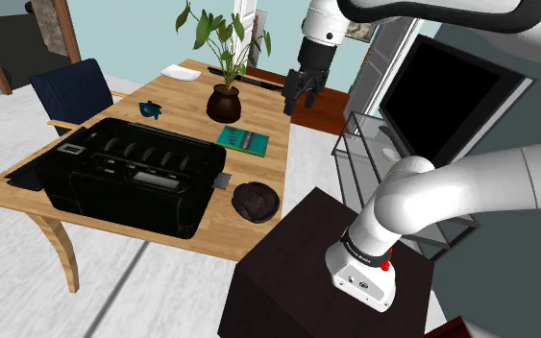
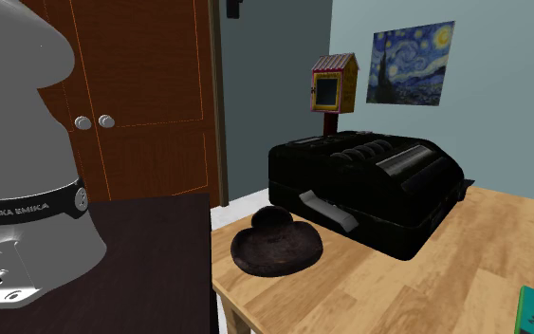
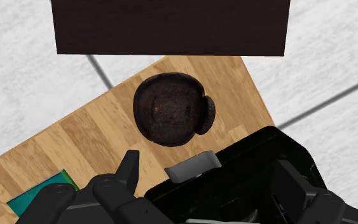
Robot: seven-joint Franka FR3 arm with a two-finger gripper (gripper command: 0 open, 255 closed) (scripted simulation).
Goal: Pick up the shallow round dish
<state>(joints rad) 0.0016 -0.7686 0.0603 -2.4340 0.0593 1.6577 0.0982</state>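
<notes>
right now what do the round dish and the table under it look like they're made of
Dish: dark brown, matte and rough, with mottled rusty blotches. It could be rusted iron or coarse stoneware; the look leaves that open. Table: light wood with a smooth, low-sheen finish; plank seams and grain lines run along its top.

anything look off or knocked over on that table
Nothing stands out: the dark brown shallow round dish sits flat and whole on the wooden table near its corner, beside the bulky black machine.
</notes>
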